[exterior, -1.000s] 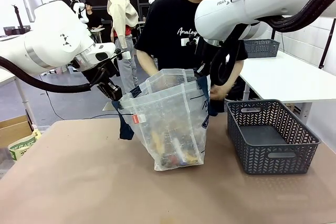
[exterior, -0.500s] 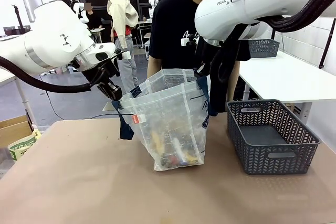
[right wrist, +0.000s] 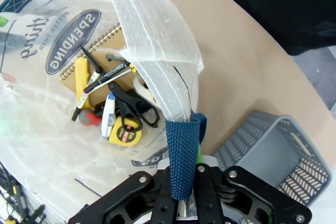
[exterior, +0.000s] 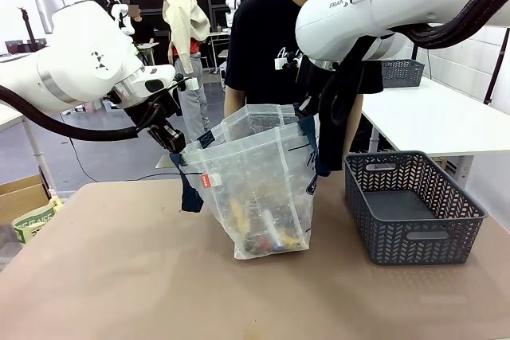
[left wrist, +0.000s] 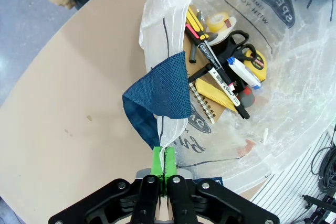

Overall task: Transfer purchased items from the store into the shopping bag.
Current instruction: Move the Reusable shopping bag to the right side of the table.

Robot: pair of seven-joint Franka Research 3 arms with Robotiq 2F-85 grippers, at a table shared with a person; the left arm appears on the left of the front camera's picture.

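The clear bag (exterior: pixel 263 189) stands open mid-table (exterior: pixel 119 276), held up at both sides. Inside lie the bought things (left wrist: pixel 226 72): black scissors (left wrist: pixel 239 45), a yellow tape measure (right wrist: pixel 125 132), a marker (left wrist: pixel 223 85) and a spiral notebook (left wrist: pixel 210 97). The left pincer (left wrist: pixel 164 162) is clamped on the bag's rim beside a navy handle (left wrist: pixel 163 90). The right pincer (right wrist: pixel 186 174) grips the opposite strap (right wrist: pixel 182 145). The grey basket (exterior: pixel 414 209) sits just beside the bag, on the robot's right. A person (exterior: pixel 263 45) stands behind.
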